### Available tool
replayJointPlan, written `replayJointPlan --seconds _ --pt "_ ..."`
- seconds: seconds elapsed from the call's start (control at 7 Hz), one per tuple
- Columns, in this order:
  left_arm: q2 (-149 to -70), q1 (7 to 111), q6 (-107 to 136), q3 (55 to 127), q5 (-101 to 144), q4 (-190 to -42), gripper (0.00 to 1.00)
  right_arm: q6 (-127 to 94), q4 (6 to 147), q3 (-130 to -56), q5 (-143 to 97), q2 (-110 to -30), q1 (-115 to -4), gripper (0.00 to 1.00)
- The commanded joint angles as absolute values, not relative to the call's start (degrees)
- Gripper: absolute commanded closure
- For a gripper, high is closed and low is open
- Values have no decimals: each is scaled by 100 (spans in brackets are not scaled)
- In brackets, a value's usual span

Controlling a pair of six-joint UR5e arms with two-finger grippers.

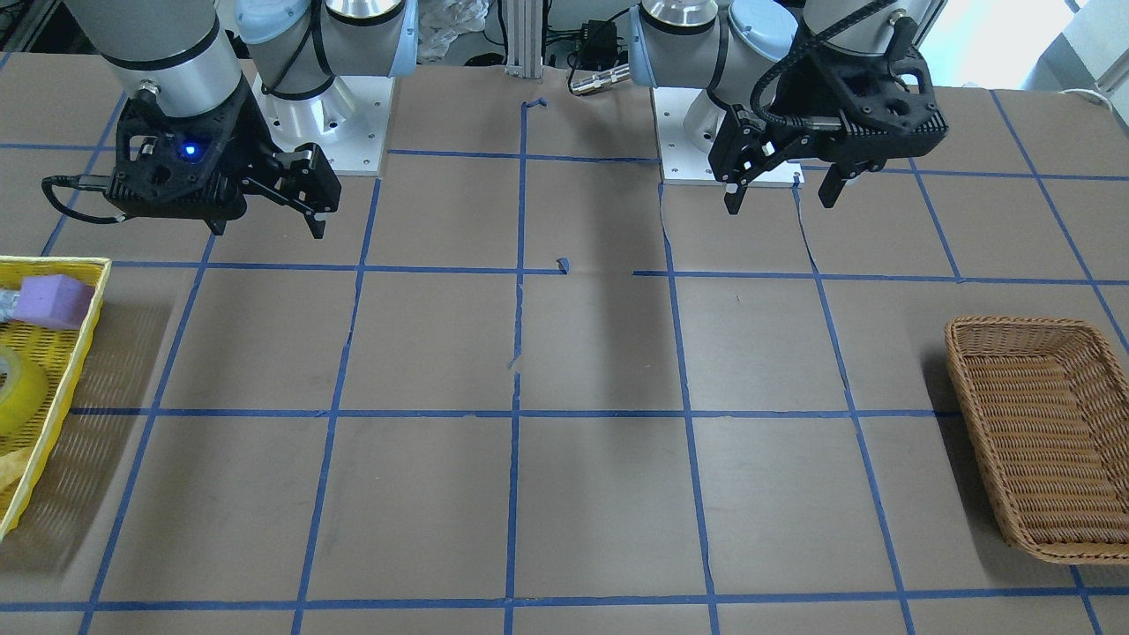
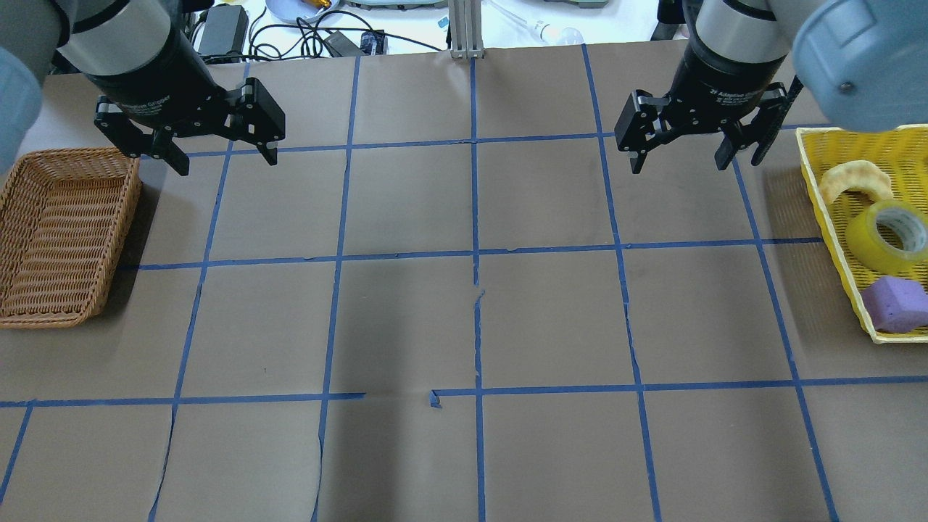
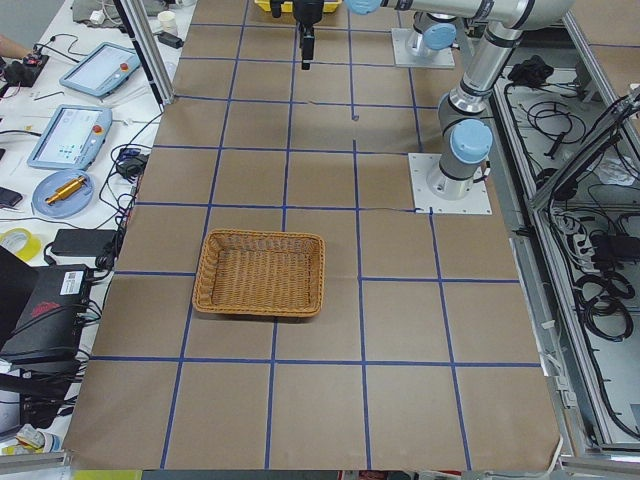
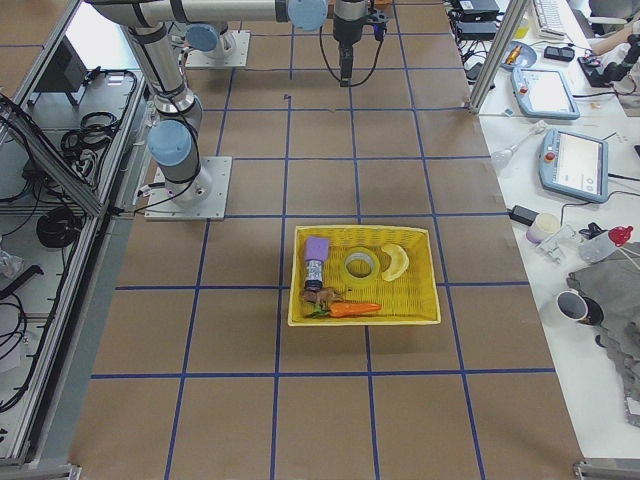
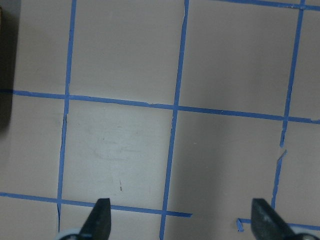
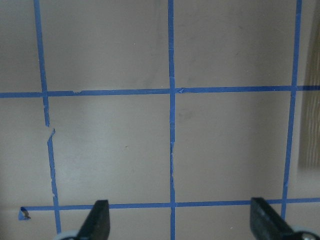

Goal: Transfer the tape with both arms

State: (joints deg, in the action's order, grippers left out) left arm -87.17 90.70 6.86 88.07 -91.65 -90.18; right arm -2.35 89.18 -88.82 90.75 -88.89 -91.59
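The yellow tape (image 2: 866, 243) lies in a yellow tray (image 2: 834, 239) at the table's right end; it also shows in the front view (image 1: 18, 388) and the right side view (image 4: 360, 265). My right gripper (image 2: 680, 167) hangs open and empty above the table, left of the tray and apart from the tape; in the front view it (image 1: 267, 229) is at the upper left. My left gripper (image 2: 225, 156) hangs open and empty near the far corner of a wicker basket (image 2: 65, 232). Both wrist views show only taped paper between open fingertips (image 5: 102, 217) (image 6: 100, 217).
The tray also holds a purple foam block (image 2: 895, 303), a pale curved piece (image 2: 855, 180) and a carrot (image 4: 350, 309). The wicker basket (image 1: 1041, 432) is empty. Blue tape lines grid the brown paper; the arm bases (image 1: 326, 132) stand at the robot's edge.
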Motion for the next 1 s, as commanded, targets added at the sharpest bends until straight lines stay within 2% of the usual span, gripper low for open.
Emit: replayJointPlan --seconds 0.0,0.43,0.86 --pt "-8710 9070 686 8807 -9158 -9018 0 -272 8921 -8877 9044 -8886 -9202 0" --pt "-8710 9079 686 8807 -9158 -9026 0 365 9044 -8833 9061 -8772 -8739 0" --pt "-8701 9079 686 8807 -9158 -9026 0 2945 9132 -8859 9105 -8553 -6705 0"
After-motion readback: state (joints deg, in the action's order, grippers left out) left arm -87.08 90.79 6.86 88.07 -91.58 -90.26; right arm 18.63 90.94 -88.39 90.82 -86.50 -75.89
